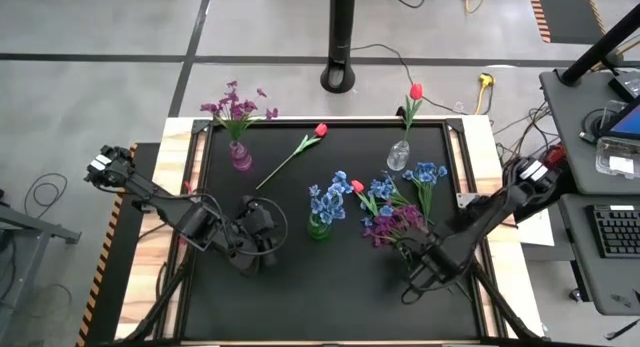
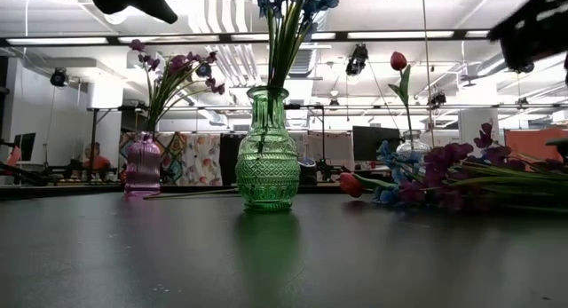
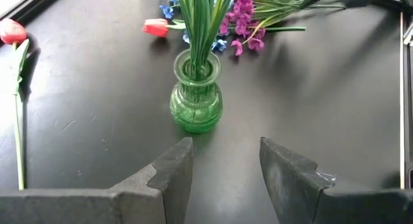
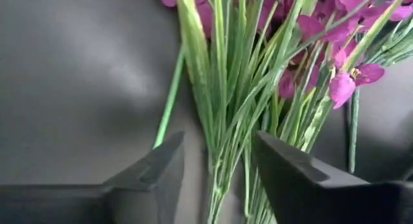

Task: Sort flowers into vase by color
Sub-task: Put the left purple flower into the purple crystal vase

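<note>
Right gripper [image 4: 216,169]: I see its jaws open astride the purple flowers' [image 1: 392,225] stems on the counter [image 1: 330,287]; blossoms cut off in its wrist view. Left gripper [image 3: 226,166]: jaws open, empty, facing the green vase [image 3: 196,106] of blue flowers [image 1: 327,201].

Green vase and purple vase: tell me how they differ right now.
The green vase holds blue flowers; the purple vase holds purple flowers. The green vase stands mid-table, the purple vase near the far left corner. In the low view the green vase looks wider. Both stand upright and are glass.
</note>
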